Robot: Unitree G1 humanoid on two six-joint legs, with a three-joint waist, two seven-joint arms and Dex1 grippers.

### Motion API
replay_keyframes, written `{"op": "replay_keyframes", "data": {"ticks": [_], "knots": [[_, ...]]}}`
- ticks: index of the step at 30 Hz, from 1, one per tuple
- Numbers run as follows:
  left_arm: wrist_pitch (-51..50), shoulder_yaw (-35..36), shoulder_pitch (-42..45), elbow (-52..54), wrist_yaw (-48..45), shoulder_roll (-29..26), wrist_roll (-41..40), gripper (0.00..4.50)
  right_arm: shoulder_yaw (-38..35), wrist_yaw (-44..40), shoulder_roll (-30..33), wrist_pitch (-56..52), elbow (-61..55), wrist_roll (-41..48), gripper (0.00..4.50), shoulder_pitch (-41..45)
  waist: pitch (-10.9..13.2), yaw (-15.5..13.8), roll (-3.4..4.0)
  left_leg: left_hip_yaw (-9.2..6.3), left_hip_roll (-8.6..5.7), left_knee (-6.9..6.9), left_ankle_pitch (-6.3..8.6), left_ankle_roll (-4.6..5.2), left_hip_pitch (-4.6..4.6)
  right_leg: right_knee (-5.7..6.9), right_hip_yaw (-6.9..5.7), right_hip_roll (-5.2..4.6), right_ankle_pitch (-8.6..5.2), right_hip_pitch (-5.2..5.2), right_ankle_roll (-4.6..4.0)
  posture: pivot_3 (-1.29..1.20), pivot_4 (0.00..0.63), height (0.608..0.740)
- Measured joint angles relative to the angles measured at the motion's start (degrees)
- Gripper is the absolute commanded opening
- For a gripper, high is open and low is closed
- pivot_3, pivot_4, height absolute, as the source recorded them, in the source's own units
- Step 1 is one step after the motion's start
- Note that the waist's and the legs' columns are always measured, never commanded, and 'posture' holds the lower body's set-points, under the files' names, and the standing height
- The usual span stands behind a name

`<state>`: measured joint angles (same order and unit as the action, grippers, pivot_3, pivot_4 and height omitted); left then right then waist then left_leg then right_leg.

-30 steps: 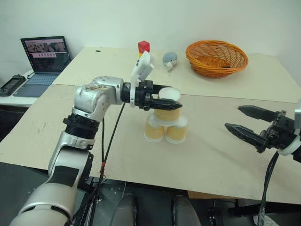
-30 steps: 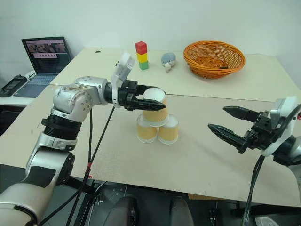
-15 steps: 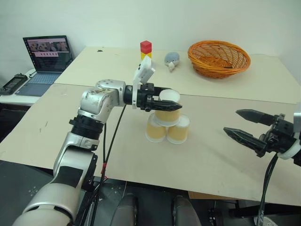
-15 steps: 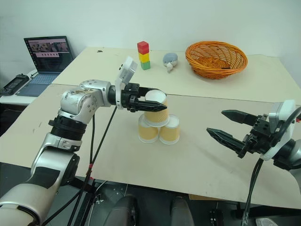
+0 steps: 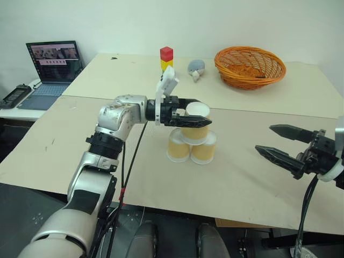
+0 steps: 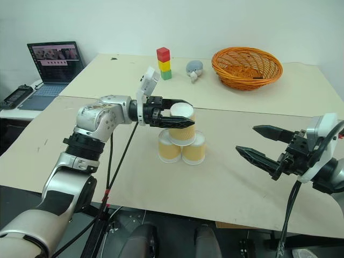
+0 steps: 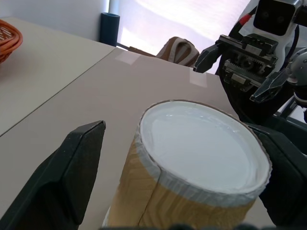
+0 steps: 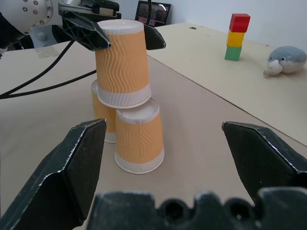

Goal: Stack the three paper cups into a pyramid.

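Left gripper (image 6: pixel 176 113) is seen with its fingers apart on either side of the top cup (image 6: pixel 181 124), which is set upside down on the two lower cups (image 6: pixel 181 148), its axis upright. Right gripper (image 6: pixel 257 143), spread and empty, is held well off at three o'clock, so the left arm is judged the nearer.

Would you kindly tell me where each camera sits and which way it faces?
Left and right eye views: on the head, looking forward and down over the table; both arms show, left gripper around the top cup, right gripper apart.
Left wrist view: along its own fingers flanking the top cup, facing the right gripper.
Right wrist view: along its own fingers toward the cup pyramid, left gripper and block tower.
Shared: every view shows the top cup.
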<state>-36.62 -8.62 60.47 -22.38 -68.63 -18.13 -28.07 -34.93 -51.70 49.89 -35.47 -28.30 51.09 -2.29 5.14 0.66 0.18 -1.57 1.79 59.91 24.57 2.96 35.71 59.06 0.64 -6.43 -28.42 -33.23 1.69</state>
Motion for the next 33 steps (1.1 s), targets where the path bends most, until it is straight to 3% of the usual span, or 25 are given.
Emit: {"op": "replay_keyframes", "data": {"ticks": [6,9,14,17,20,24,28,33], "knots": [[-3.9,6.1,0.1,3.9,3.9,1.7,-4.6,4.44,0.0,0.1,0.4,-0.2,-0.1,1.4,4.5,0.0,0.0,0.0,-0.01,-0.02,0.02,0.0,0.0,-0.01,0.02,0.0,0.04,-0.03,0.0,0.0,0.0,0.0,0.15,0.629],[-9.3,11.3,0.6,9.9,7.2,1.6,-10.8,4.44,0.0,0.1,0.9,-0.2,0.1,1.6,4.5,0.3,0.0,0.0,0.01,-0.05,0.05,0.0,-0.01,-0.01,0.01,0.01,0.09,-0.02,0.0,0.01,0.0,0.0,0.15,0.629],[-17.3,20.8,2.8,16.1,16.6,0.3,-20.1,4.44,0.7,-0.2,1.3,-0.2,1.0,1.9,4.5,2.0,0.0,0.1,-0.07,-0.03,0.05,0.0,0.0,0.0,-0.25,0.04,0.11,-0.01,0.0,0.19,0.0,0.0,0.15,0.629],[-18.6,23.5,2.4,17.0,21.9,-1.2,-21.1,4.44,1.3,-0.2,1.3,-0.2,1.8,1.8,4.5,2.4,0.0,0.0,-0.04,-0.03,0.03,-0.01,0.0,0.0,-0.29,0.05,0.1,-0.01,0.0,0.2,0.0,0.0,0.15,0.629],[-16.9,25.3,-2.1,19.8,30.4,-4.4,-17.4,4.44,2.8,-0.3,1.3,-0.2,1.8,1.8,4.5,3.0,0.0,0.2,-0.02,-0.01,0.03,-0.02,0.01,0.02,-0.38,0.08,0.25,-0.01,0.0,0.21,0.0,0.0,0.15,0.629],[-16.6,27.4,-17.9,21.6,41.2,-7.9,-10.3,4.44,3.0,-0.1,0.2,0.2,3.4,-1.3,4.5,-0.7,0.0,0.1,-0.01,-0.1,0.05,-0.08,0.0,0.0,-0.3,0.17,0.36,-0.02,0.0,0.0,0.0,0.0,0.15,0.629],[-10.6,27.5,-28.5,22.7,43.5,-9.8,-4.4,4.44,2.7,3.0,-2.5,1.9,5.5,-5.3,4.5,-2.1,0.1,-0.4,-0.24,-0.18,0.0,-0.06,-0.23,-0.43,-0.19,0.11,0.29,-0.13,0.01,0.03,0.0,0.0,0.15,0.629],[-2.8,29.0,-32.5,23.6,47.0,-8.1,-0.9,4.44,3.2,7.4,-6.5,4.4,9.9,-9.6,4.5,-0.3,0.0,-1.6,-0.16,-0.16,-0.05,-0.05,-0.25,-0.47,-0.01,0.06,0.25,-0.24,0.01,-0.02,0.0,0.0,0.15,0.629]]}}
